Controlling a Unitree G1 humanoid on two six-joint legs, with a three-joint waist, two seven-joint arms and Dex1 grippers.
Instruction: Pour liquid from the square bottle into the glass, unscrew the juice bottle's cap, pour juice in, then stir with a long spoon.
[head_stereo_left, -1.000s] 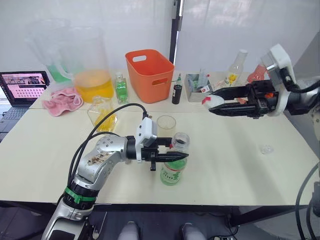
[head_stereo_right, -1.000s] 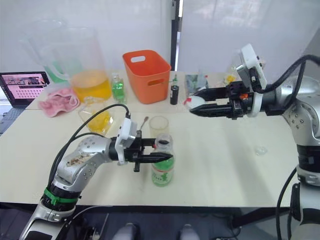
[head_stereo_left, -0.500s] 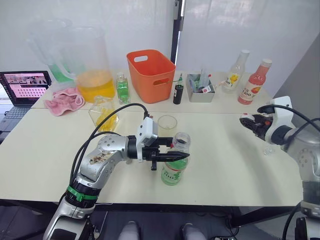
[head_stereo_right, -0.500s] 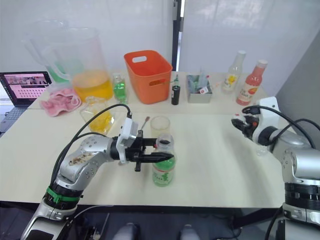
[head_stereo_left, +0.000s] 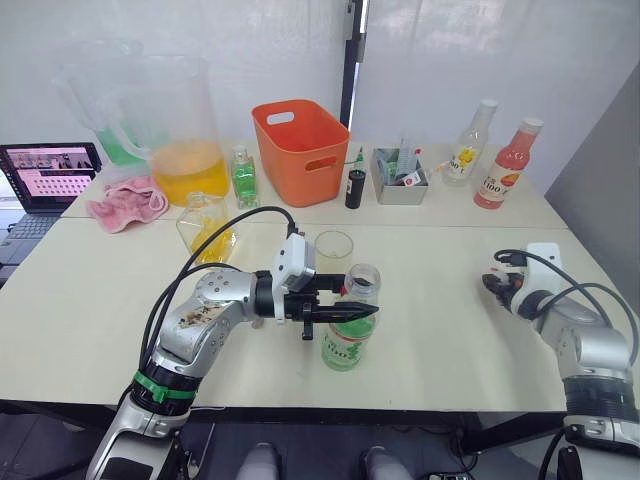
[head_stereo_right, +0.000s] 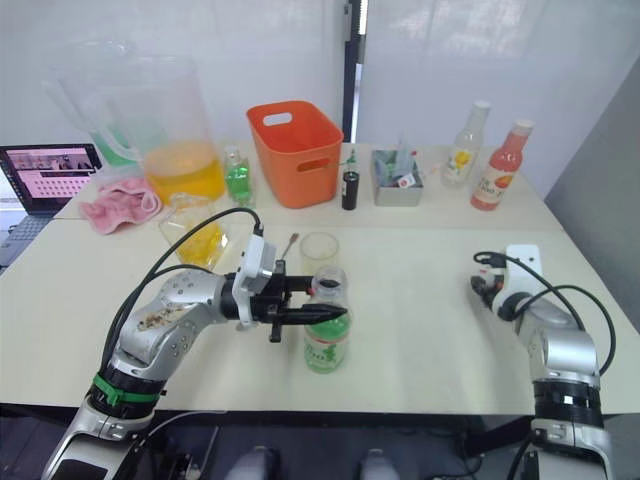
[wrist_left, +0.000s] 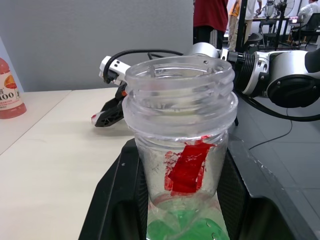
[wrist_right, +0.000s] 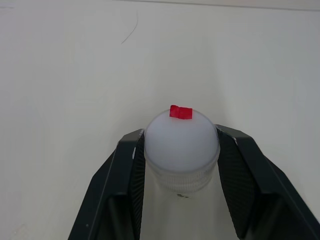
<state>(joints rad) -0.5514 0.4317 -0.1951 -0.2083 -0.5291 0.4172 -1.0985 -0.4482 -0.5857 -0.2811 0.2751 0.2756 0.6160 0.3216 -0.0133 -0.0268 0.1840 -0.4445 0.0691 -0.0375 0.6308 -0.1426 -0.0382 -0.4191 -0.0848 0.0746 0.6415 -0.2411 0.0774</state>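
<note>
The juice bottle (head_stereo_left: 345, 345) stands uncapped near the table's front middle, green label low on it, its open neck (wrist_left: 179, 127) between my left gripper's fingers. That left gripper (head_stereo_left: 352, 312) is shut on the neck. Just behind stands the glass (head_stereo_left: 333, 250), and the long spoon (head_stereo_right: 288, 243) peeks out beside it. The square bottle (head_stereo_left: 205, 226) with yellow liquid sits further back left. My right gripper (wrist_right: 181, 142) is shut on the white cap (wrist_right: 181, 140), low over the table at the right (head_stereo_left: 494, 284).
Along the back stand a big pitcher (head_stereo_left: 186, 150) of orange liquid, a small green bottle (head_stereo_left: 243, 178), an orange basket (head_stereo_left: 298, 148), a grey tray (head_stereo_left: 400, 180), a yellow-label bottle (head_stereo_left: 470, 140) and a pink bottle (head_stereo_left: 506, 165). A pink cloth (head_stereo_left: 125, 200) and a laptop (head_stereo_left: 48, 172) lie at the left.
My right arm has swung from high over the table's back right down to the table's right side, still holding the cap. The left arm and the bottle have stayed put.
</note>
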